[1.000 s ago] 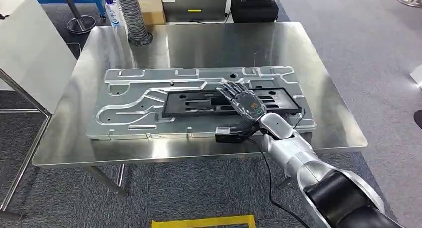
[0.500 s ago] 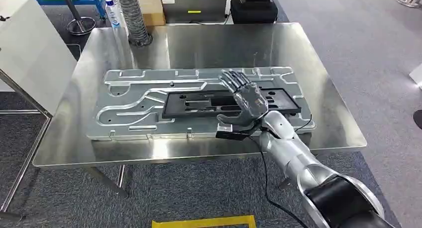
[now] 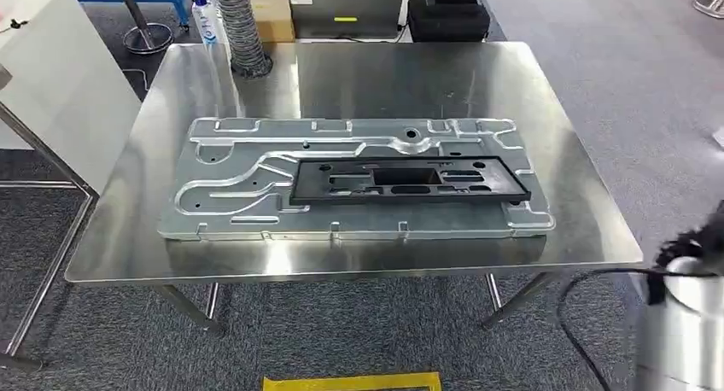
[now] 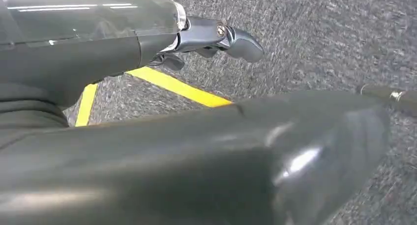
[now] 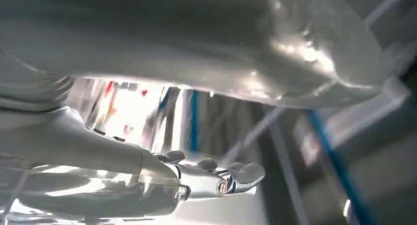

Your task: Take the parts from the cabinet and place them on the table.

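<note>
Fingers of my right hand [image 5: 216, 178] reach out loosely in the right wrist view, with nothing between them; the picture is blurred, so I cannot tell how far apart they are. My left hand [image 4: 216, 38] hangs over grey carpet [image 4: 319, 33] beside a yellow floor line [image 4: 177, 87], its visible fingers extended and holding nothing; the rest of its spread I cannot tell.

From the head view, the black frame part [image 3: 410, 179] lies flat on top of the large silver plate [image 3: 230, 186], toward the plate's right half, and both rest on the steel table [image 3: 384, 75]. My silver right arm [image 3: 683, 323] is moving fast at the near right, off the table.

I judge this placement finished, so the step in hand is going to the cabinet for another part. To do it well I should keep the arm and its trailing black cable [image 3: 589, 288] away from the table's near right corner while turning.

A ribbed grey hose [image 3: 243, 28], a cardboard box [image 3: 271, 7] and a black case [image 3: 448, 11] stand at the far side, and a white cabinet [image 3: 51, 75] to the left.
</note>
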{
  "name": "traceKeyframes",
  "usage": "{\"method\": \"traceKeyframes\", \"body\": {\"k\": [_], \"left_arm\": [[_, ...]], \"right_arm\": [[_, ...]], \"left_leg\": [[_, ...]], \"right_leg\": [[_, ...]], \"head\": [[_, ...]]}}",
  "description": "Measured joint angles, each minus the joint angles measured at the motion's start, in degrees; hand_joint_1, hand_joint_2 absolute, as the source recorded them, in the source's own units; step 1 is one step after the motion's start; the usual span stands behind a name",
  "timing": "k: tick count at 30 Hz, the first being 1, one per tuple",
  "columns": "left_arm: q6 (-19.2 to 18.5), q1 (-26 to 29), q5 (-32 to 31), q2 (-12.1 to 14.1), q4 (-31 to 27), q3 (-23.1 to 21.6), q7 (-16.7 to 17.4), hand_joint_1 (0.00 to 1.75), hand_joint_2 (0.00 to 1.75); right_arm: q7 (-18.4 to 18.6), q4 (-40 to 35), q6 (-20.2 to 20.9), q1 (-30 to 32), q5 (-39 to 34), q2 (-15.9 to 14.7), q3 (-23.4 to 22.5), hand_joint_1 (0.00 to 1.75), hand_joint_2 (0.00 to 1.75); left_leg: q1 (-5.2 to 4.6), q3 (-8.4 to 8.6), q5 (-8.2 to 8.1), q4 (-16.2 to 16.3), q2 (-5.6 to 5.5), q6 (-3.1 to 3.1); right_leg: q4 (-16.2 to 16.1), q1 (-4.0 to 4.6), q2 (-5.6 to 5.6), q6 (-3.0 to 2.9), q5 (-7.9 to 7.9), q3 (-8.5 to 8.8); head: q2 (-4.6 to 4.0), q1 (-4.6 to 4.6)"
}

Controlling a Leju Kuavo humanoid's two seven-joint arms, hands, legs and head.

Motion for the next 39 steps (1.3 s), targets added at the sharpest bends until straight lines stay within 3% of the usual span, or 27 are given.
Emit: {"method": "traceKeyframes", "body": {"k": [2,3,5,6,7,8,9,11,12,15,17,18,20,21,22,24,26,27,28,31,32,33,34,36,37,38,39], "left_arm": [[0.0,-0.1,0.1,0.0,0.0,0.2,-0.1,0.00,0.00],[-0.3,-0.2,0.1,0.0,0.0,0.3,-0.2,0.00,0.00],[-0.4,-0.4,0.3,0.1,0.0,0.3,-0.6,0.00,0.00],[-0.5,-0.5,0.6,0.1,0.0,0.4,-0.9,0.00,0.00],[-0.5,-0.4,0.9,0.1,0.0,0.4,-1.3,0.00,0.00],[-0.6,-0.4,1.1,0.1,0.0,0.4,-1.4,0.00,0.00],[-0.9,-0.5,1.1,0.1,0.0,0.4,-1.5,0.00,0.00],[-1.4,-0.6,1.0,0.2,0.0,0.4,-1.7,0.00,0.00],[-1.5,-0.8,1.1,0.2,0.0,0.4,-1.7,0.00,0.00],[-1.5,-0.7,1.9,0.2,0.0,0.1,-1.7,0.00,0.00],[-1.5,-0.5,2.0,0.0,0.0,0.0,-1.7,0.00,0.00],[-1.6,-0.6,2.0,0.0,0.0,-0.1,-1.6,0.00,0.00],[-1.6,-0.7,1.9,0.0,0.0,-0.1,-1.6,0.00,0.00],[-1.5,-0.7,1.8,0.0,0.0,-0.1,-1.6,0.00,0.00],[-1.5,-0.6,1.8,0.0,0.0,-0.1,-1.6,0.00,0.00],[-1.4,-0.4,1.8,-0.2,0.0,-0.1,-1.5,0.00,0.00],[-1.4,-0.5,1.8,-0.5,0.0,-0.1,-1.4,0.00,0.00],[-1.4,-0.6,1.7,-0.5,0.0,-0.1,-1.4,0.00,0.00],[-1.4,-0.6,1.7,-0.6,0.0,-0.1,-1.4,0.00,0.00],[-1.6,-0.5,1.4,-0.9,0.0,-0.1,-1.2,0.00,0.00],[-1.6,-0.4,1.2,-0.9,0.0,-0.1,-1.2,0.00,0.00],[-1.8,-0.3,1.1,-1.0,0.0,-0.1,-1.0,0.00,0.00],[-1.9,-0.2,0.9,-1.2,0.0,-0.1,-0.9,0.00,0.00],[-1.9,-0.3,0.9,-1.4,0.0,-0.1,-0.8,0.00,0.00],[-1.9,-0.3,1.0,-1.4,0.0,-0.1,-0.7,0.00,0.00],[-1.9,-0.3,1.0,-1.5,0.0,-0.1,-0.6,0.00,0.00],[-1.9,-0.3,1.0,-1.6,0.0,-0.1,-0.5,0.00,0.00]], "right_arm": [[0.0,-1.6,-0.7,3.5,-1.6,-1.3,-2.7,0.00,0.00],[0.0,-2.4,-0.9,5.0,-1.9,-1.5,-3.9,0.00,0.00],[0.0,-3.0,-0.3,7.8,-1.8,-1.5,-6.2,0.00,0.00],[0.0,-3.1,0.2,8.7,-1.2,-1.4,-7.4,0.00,0.00],[0.0,-3.2,0.1,9.5,-0.6,-1.2,-8.7,0.00,0.00],[0.0,-3.2,-0.4,10.5,-0.3,-0.9,-9.7,0.00,0.00],[0.0,-3.1,-0.8,11.5,-0.2,-0.7,-10.5,0.00,0.00],[0.0,-2.2,-2.0,13.1,0.1,-0.2,-11.8,0.00,0.00],[0.0,-1.6,-2.7,14.0,0.2,0.1,-12.5,0.00,0.00],[0.0,0.8,-5.2,17.2,-0.2,0.6,-13.5,0.00,0.00],[0.1,2.0,-4.9,18.9,-0.1,1.1,-13.9,0.00,0.00],[0.0,2.4,-4.8,19.5,-0.1,1.5,-14.2,0.00,0.00],[0.0,3.6,-5.2,20.3,0.2,1.8,-14.9,0.00,0.00],[0.0,5.0,-6.0,21.2,0.8,2.3,-15.0,0.00,0.00],[0.0,6.5,-6.4,22.1,1.3,2.8,-15.0,0.00,0.00],[0.0,9.3,-6.3,22.7,2.2,4.0,-14.9,0.00,0.00],[0.0,11.8,-6.0,22.8,3.7,4.9,-14.9,0.00,0.00],[0.0,12.8,-5.9,22.9,4.2,5.3,-14.9,0.00,0.00],[0.0,13.8,-5.5,22.8,4.9,5.6,-14.9,0.00,0.00],[0.0,18.9,-4.2,23.0,7.3,7.4,-15.0,0.00,0.00],[0.0,21.2,-3.6,22.9,8.2,7.9,-15.0,0.00,0.00],[0.0,23.3,-2.8,22.6,9.5,8.4,-15.3,0.00,0.00],[0.0,25.5,-2.6,22.3,10.6,8.9,-15.7,0.00,0.00],[0.0,31.2,-2.5,22.0,11.0,9.5,-16.4,0.00,0.00],[0.0,34.5,-1.8,21.9,12.0,9.7,-16.5,0.00,0.00],[0.1,36.3,-1.3,21.7,12.8,9.8,-16.7,0.00,0.00],[0.1,38.3,-0.9,21.4,13.5,10.1,-17.4,0.00,0.00]], "left_leg": [[-0.27,0.19,-0.91,0.8,0.51,-0.55],[-0.28,-0.68,-2.73,3.1,0.77,-0.86],[-0.05,-4.45,-7.93,11.9,0.92,-1.19],[-0.05,-5.91,-9.50,15.4,0.93,-1.38],[-0.04,-6.40,-9.77,17.0,0.94,-1.49],[-0.02,-5.48,-8.65,15.7,0.95,-1.48],[-0.02,-3.33,-6.60,12.0,0.96,-1.36],[-0.04,2.53,-2.78,1.9,0.96,-0.93],[-0.30,3.24,-3.21,0.4,0.91,-0.46],[-0.59,2.81,-2.19,0.3,0.82,0.36],[-0.07,2.52,-0.98,-0.6,1.10,1.18],[-0.09,2.24,-0.50,-0.7,1.25,1.48],[-0.13,0.97,0.41,-0.7,1.51,1.74],[-0.14,0.25,0.85,-0.7,1.51,1.72],[-0.12,-0.43,1.31,-0.7,1.51,1.69],[-0.09,-1.66,2.22,-0.5,1.50,1.36],[-0.02,-2.90,3.03,-0.3,1.51,0.78],[-0.07,-3.22,3.42,0.0,1.52,0.42],[-0.13,-3.30,3.86,0.0,1.45,0.04],[0.13,-3.05,5.13,-0.6,1.40,-1.18],[0.18,-3.54,5.17,-0.4,1.30,-1.60],[0.29,-4.35,2.65,0.9,1.35,-1.77],[0.30,-5.16,-1.30,3.7,1.31,-1.84],[0.29,-6.76,-8.02,12.1,1.32,-2.10],[0.29,-6.96,-9.23,15.8,1.33,-2.17],[0.29,-6.47,-8.49,17.5,1.33,-2.14],[0.28,-4.97,-6.50,16.9,1.33,-1.99]], "right_leg": [[-1.2,-0.78,0.10,-0.51,0.56,0.66],[-1.5,-0.88,0.28,-0.85,0.57,0.87],[-1.3,-0.80,0.23,-1.02,0.80,0.83],[-1.2,-0.80,0.23,-1.03,0.80,0.67],[-1.0,-0.81,0.28,-1.03,0.82,0.46],[-0.8,-0.81,0.30,-1.02,0.81,0.28],[-0.5,-0.81,0.31,-0.99,0.79,0.10],[0.1,-0.80,0.31,-0.80,0.70,-0.22],[0.4,-0.46,0.33,-0.47,0.69,-0.46],[0.3,-0.64,0.33,0.56,1.28,-0.51],[0.6,-0.76,0.62,1.23,1.10,-0.74],[1.9,-0.95,0.64,1.63,-1.14,-1.50],[9.7,-1.37,0.64,2.29,-7.54,-4.22],[14.1,-1.57,0.64,2.56,-9.88,-5.50],[16.8,-1.77,0.63,2.79,-10.66,-5.79],[14.6,-2.23,0.61,3.04,-8.33,-2.99],[4.8,-2.53,0.59,3.11,-4.63,3.94],[-0.5,-2.61,0.64,2.97,-5.75,7.40],[-1.3,-1.99,0.77,2.52,-5.60,7.88],[-1.4,-1.52,0.91,1.10,-4.78,7.11],[-2.0,-2.07,0.73,0.38,-3.76,6.50],[-1.9,-1.91,0.56,-0.01,-3.09,5.75],[-2.0,-1.83,0.52,-0.50,-2.49,4.94],[-1.9,-1.50,0.36,-0.66,-1.29,3.48],[-1.8,-1.34,0.30,-0.71,-0.65,2.55],[-1.6,-1.22,0.31,-0.71,-0.09,1.64],[-1.3,-1.14,0.31,-0.65,0.47,0.67]], "head": [[0.00,0.00],[0.00,-0.02],[0.00,0.00],[0.00,0.00],[0.00,0.00],[0.00,0.00],[0.00,0.00],[0.00,0.00],[0.00,0.00],[0.00,0.00],[0.00,0.02],[0.00,0.00],[0.00,0.00],[0.00,0.00],[0.00,0.00],[0.00,0.00],[0.00,0.00],[0.00,0.00],[0.00,-0.07],[0.00,-0.05],[0.00,-0.05],[0.00,-0.07],[0.00,-0.05],[0.00,-0.07],[0.00,-0.05],[0.00,-0.07],[0.00,-0.07]]}}
